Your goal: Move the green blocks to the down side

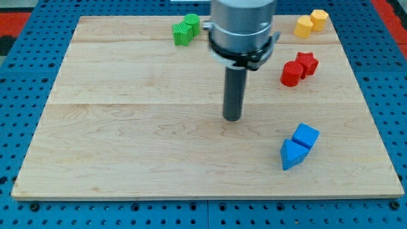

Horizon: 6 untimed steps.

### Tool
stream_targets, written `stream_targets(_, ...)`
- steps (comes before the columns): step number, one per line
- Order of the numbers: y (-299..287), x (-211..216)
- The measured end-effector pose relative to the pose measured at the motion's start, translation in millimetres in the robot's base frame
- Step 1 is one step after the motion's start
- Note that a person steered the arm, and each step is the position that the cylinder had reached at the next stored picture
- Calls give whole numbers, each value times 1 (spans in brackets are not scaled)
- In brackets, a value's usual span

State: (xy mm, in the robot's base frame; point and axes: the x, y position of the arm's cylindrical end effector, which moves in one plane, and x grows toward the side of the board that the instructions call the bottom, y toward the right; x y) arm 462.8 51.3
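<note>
Green blocks, two of them pressed together, sit near the view's top edge of the wooden board (127,146), left of centre: a round-topped green block (191,23) touching a ribbed green block (182,34) just below and left of it. My tip (233,118) rests on the board near its middle, well apart from the green pair, below and to the view's right of them. The rod has no fingers, so nothing is open, closed or gripped. At the view's top right, two yellow blocks (310,23) touch each other. Below them a red cylinder (292,74) leans against a red star-shaped block (307,63). Toward the view's bottom right, a blue cube (306,136) touches a blue wedge (291,156). The board lies on a blue pegboard surface (25,38) dotted with holes.
</note>
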Motion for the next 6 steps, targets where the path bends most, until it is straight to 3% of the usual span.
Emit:
stream_targets(1, -39, -40)
stream_targets(4, -33, -252)
stream_targets(6, -76, -267)
